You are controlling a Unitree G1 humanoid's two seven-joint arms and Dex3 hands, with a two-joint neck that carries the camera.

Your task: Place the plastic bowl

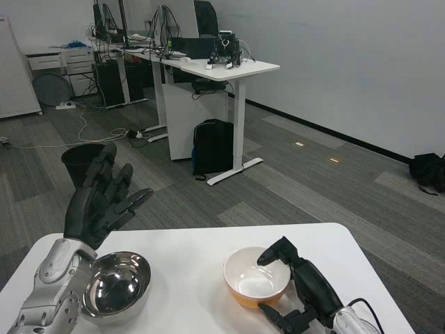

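Head view: the plastic bowl point(256, 277), orange outside and white inside, is sitting upright on the white table point(195, 243), right of centre and near the far edge. The right hand point(306, 292) is gripping it from the right side, one finger hooking over the rim while the others are curling under its near wall. Over on the left, the left hand point(102, 200) is hanging in the air above the table's far left corner, fingers spread apart and holding nothing. Just below that forearm, a shiny metal bowl point(117, 285) is resting on the table, well apart from the plastic bowl. Behind, a white desk point(229, 68) is standing on grey carpet.
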